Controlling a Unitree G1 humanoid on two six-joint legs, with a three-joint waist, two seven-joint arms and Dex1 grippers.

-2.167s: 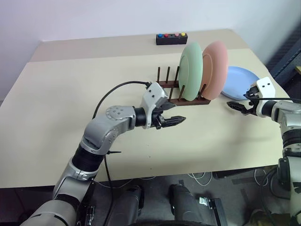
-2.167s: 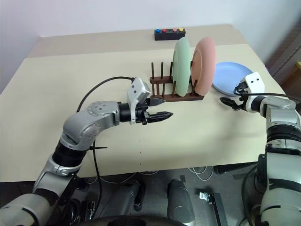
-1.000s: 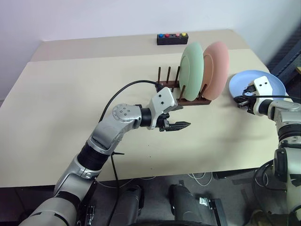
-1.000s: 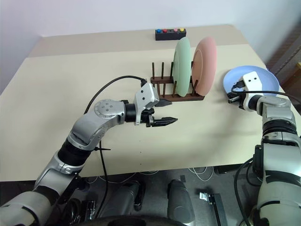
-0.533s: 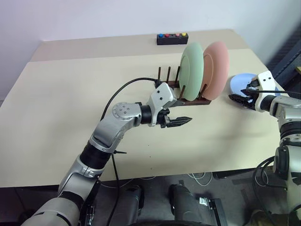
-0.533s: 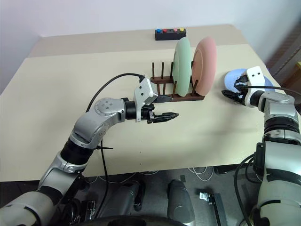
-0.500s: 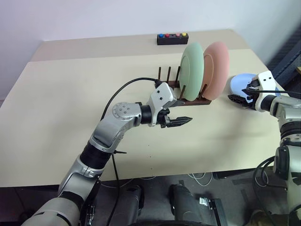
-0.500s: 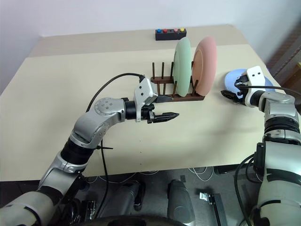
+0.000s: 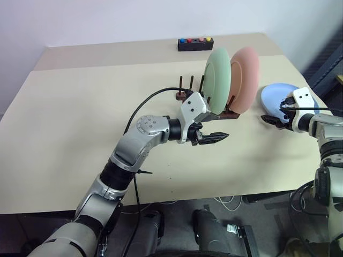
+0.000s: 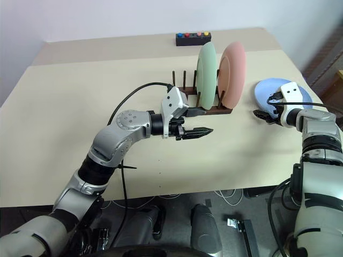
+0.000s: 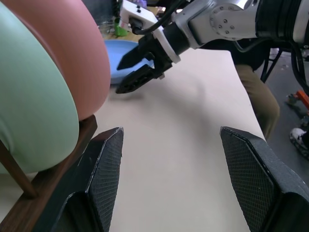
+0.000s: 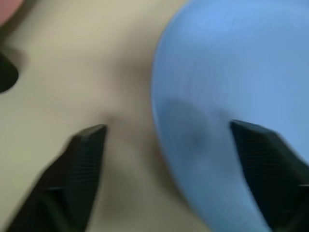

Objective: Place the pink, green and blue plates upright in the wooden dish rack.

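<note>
Right tool (image 9: 269, 119) beside blue plate (image 9: 278, 95) (glossy, round)

Part of the wooden dish rack (image 9: 188, 97) is hidden behind the left gripper's housing and the green plate (image 9: 217, 80). The near rim of the blue plate (image 9: 278, 96) is covered by the right gripper (image 9: 272, 120). In the right wrist view the plate is blurred and cut off by the edge.
</note>
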